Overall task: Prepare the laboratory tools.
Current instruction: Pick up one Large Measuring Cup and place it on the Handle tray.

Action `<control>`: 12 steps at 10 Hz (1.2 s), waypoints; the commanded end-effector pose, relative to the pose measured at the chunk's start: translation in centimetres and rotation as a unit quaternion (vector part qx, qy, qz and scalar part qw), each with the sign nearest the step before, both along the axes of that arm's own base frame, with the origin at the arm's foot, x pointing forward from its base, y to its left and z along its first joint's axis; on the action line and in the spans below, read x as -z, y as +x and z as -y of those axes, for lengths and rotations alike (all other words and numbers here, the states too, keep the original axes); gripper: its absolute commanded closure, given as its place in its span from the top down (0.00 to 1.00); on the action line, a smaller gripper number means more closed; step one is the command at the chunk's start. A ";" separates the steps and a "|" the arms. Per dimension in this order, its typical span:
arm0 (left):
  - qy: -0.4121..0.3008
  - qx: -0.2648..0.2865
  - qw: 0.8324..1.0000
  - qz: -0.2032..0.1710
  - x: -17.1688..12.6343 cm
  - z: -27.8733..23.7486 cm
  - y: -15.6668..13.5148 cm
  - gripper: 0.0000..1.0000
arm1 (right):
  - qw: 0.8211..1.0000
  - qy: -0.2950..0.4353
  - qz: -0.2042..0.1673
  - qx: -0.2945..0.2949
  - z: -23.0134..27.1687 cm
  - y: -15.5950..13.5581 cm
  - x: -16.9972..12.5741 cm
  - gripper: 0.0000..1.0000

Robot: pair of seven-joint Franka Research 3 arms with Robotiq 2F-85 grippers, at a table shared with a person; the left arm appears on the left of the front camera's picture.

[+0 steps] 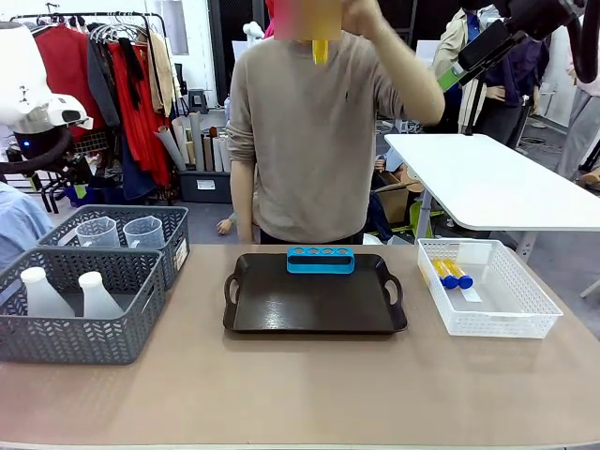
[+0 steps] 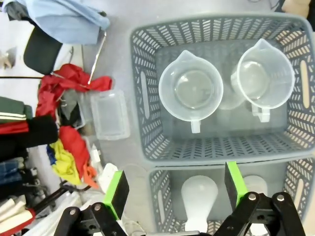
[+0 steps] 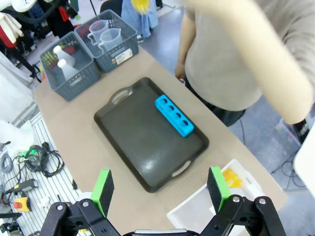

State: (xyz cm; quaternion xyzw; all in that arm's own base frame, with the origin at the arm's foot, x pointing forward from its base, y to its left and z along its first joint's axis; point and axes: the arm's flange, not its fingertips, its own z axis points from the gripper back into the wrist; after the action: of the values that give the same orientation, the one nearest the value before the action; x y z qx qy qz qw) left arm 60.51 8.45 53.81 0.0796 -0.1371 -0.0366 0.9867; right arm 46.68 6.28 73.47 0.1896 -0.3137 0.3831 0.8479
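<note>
Table: pale brown tabletop (image 1: 300,403), with a person in a beige sweater standing at its far side.
Tray: black rectangular plastic tray with handles (image 1: 309,314), mid-table, bare except for the rack.
Grey baskets: two grey plastic mesh baskets on the robot's left, the near one (image 1: 66,342) touching the far one (image 1: 176,246).
White basket: white plastic mesh basket (image 1: 492,323) on the robot's right, near the tray.
Left gripper: left gripper (image 2: 175,189) hangs over the far grey basket, pads spread wide with nothing between them.
Right gripper: right gripper (image 3: 160,189) is high up, off to the right of the tray, fingers wide apart and empty.
Rack: blue plastic tube rack (image 1: 321,261) lies along the tray's far edge, holes up.
Beakers: two clear plastic measuring beakers (image 2: 191,88) stand upright in the far grey basket, just beyond the left fingertips, handles pointing back toward them.
Flasks: two white translucent conical flasks (image 1: 42,292) stand in the near grey basket, neither straight beneath the left gripper's gap.
Tubes: small yellow tubes with blue caps (image 1: 450,275) lie flat in the white basket, caps toward the robot.
Next reach: probably the left arm, since the beakers are close below it; the tubes suit the right arm.
</note>
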 end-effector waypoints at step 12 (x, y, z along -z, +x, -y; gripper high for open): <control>-0.071 -0.006 0.996 -0.058 8.2 -2.0 2.6 1.00 | 1.000 0.000 0.001 0.000 0.1 -0.1 -0.1 1.00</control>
State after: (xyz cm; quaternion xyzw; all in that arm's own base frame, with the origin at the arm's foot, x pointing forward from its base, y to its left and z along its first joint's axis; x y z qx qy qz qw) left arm 62.66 10.06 45.54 0.0186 -0.0797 -0.0201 0.9964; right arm 46.68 6.27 73.47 0.1896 -0.3137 0.3830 0.8479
